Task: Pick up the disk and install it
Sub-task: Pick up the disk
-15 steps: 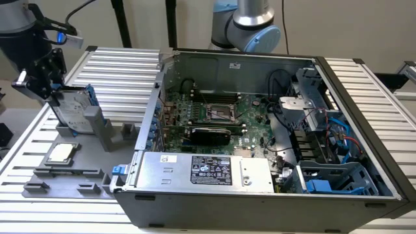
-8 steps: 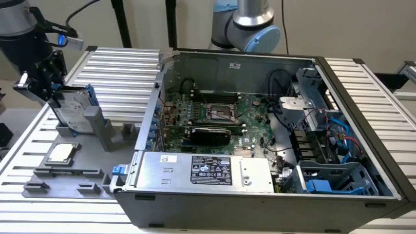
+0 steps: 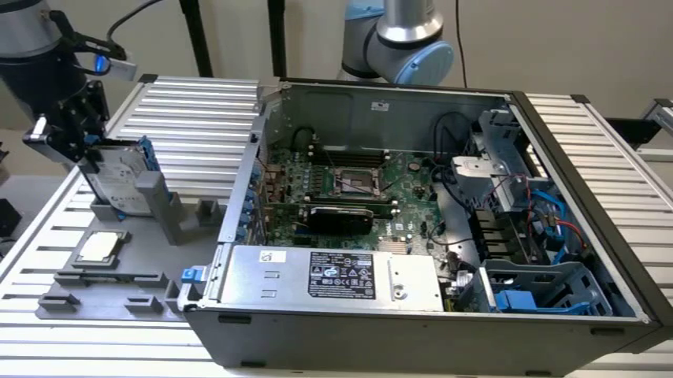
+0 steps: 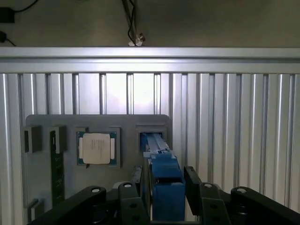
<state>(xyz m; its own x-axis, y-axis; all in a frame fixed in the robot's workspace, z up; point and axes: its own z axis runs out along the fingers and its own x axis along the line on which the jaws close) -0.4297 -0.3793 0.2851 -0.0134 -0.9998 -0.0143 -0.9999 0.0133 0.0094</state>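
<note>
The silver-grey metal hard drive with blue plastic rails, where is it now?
The hard drive stands on edge in the grey plastic holder at the exterior view's left, just below the black pincer, beside the open computer case.

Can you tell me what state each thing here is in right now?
disk: standing on edge in the grey holder, with the hand around its upper end.
hand: lowered over the disk.
computer case: lying on its side, cover off, insides exposed.
square chip: lying flat in its recess, untouched.
</note>
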